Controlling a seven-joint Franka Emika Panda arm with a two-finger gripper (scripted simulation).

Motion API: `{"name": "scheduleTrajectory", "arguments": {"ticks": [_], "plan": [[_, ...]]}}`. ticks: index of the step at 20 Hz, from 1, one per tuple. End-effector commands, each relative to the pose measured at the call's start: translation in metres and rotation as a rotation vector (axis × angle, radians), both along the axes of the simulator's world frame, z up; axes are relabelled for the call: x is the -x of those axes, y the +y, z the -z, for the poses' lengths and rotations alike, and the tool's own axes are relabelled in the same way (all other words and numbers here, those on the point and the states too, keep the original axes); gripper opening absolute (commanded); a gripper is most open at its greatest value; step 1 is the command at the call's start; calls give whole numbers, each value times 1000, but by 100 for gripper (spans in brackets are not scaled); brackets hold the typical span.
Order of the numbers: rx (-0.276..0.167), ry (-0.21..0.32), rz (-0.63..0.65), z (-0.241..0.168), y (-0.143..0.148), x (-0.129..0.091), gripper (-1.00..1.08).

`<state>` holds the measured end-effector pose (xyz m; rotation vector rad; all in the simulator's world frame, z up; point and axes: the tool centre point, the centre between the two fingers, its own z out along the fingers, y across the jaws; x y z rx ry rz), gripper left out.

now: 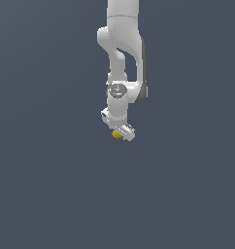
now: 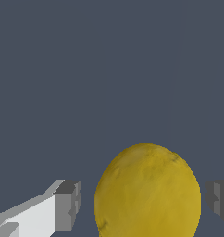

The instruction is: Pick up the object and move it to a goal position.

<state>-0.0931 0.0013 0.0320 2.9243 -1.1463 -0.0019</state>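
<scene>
The object, a round yellow-gold ball (image 2: 147, 192) with a slightly bumpy surface, sits between my two fingers in the wrist view. A grey-padded finger (image 2: 67, 206) stands on one side of it and the other finger (image 2: 219, 201) on the opposite side. A narrow strip of background shows between each pad and the ball, so the jaws stand open around it. In the exterior view the white gripper (image 1: 120, 132) points down at the scene's middle. The ball (image 1: 116, 134) peeks out at its lower tip, on the exterior view's left.
The white arm (image 1: 123, 53) comes down from the top of the exterior view. Plain dark grey-blue ground (image 1: 51, 185) surrounds it on all sides. No goal marker shows.
</scene>
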Motion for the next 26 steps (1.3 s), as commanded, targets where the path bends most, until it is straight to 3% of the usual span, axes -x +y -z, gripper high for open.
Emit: {"name": "scheduleTrajectory", "arguments": {"ticks": [1,2,3,17,26], "plan": [[0,-1,0,4,0,-1,100],[0,-1,0,4,0,-1,100],[0,-1,0,4,0,-1,-100],[-1,-3,0,-1,0,-1,-100],[-1,-3,0,-40,-10,-2,-100]]}}
